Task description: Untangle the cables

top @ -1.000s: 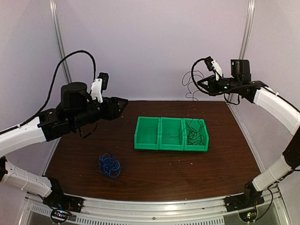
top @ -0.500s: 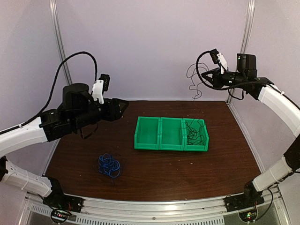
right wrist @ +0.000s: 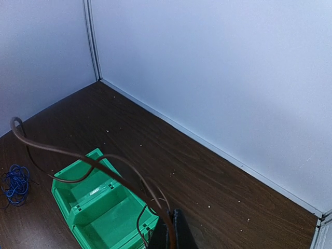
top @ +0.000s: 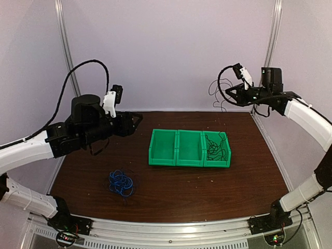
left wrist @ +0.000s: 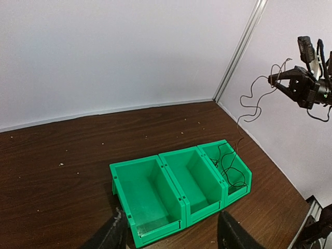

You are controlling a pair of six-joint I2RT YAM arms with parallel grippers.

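A blue cable tangle (top: 121, 183) lies on the table at the near left; it also shows in the right wrist view (right wrist: 15, 184). Dark cables (top: 215, 146) lie in the right compartment of a green three-part bin (top: 189, 161). My right gripper (top: 232, 94) is raised high at the back right, shut on a thin dark cable (top: 217, 91) that hangs in loops; the cable (right wrist: 93, 163) curls out from its closed fingers (right wrist: 179, 233). My left gripper (top: 136, 120) is open and empty, held above the table left of the bin, with its fingers (left wrist: 111, 233) apart.
The bin's left and middle compartments (left wrist: 148, 192) hold nothing. White walls and metal posts (top: 63, 46) enclose the table's back and sides. The right arm (left wrist: 306, 83) shows in the left wrist view.
My right gripper has moved further right with the dark cable, whose free end has lifted out of the bin. My left arm has shifted slightly.
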